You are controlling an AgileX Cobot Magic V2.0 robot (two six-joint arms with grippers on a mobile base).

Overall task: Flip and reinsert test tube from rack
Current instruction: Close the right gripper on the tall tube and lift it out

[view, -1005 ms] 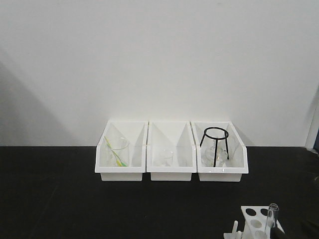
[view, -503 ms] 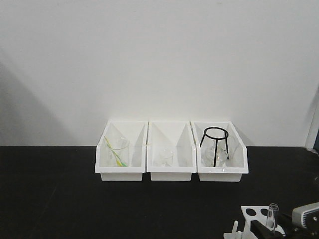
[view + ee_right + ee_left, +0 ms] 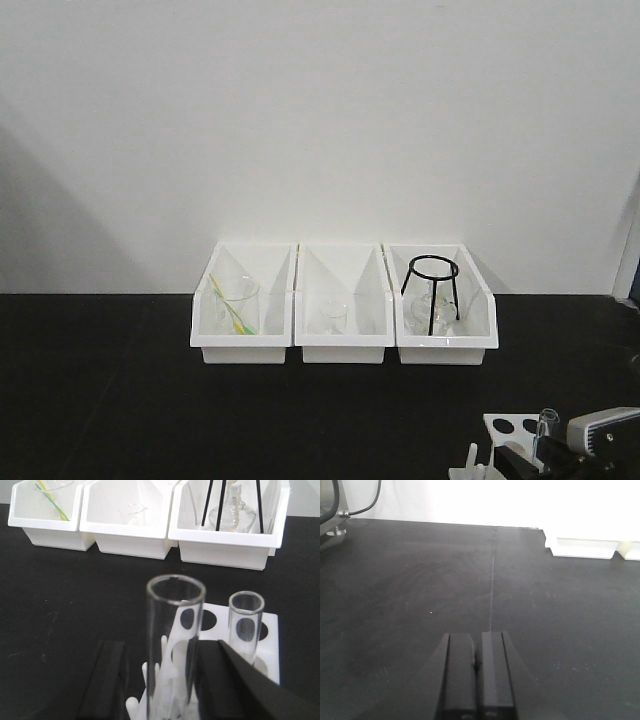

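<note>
left hand [image 3: 476,647]: clenched, its two halves pressed together, holding nothing, low over the black bench [image 3: 410,580]. test tube [image 3: 176,630]: upright, open mouth up, at the peg side of the rack [image 3: 269,630]; foot hidden. second tube [image 3: 246,617]: stands in a rack hole beside it. right hand [image 3: 161,650]: closing, fingers [image 3: 107,680] straddling the test tube at the rack, with a gap showing beside one finger.
</note>
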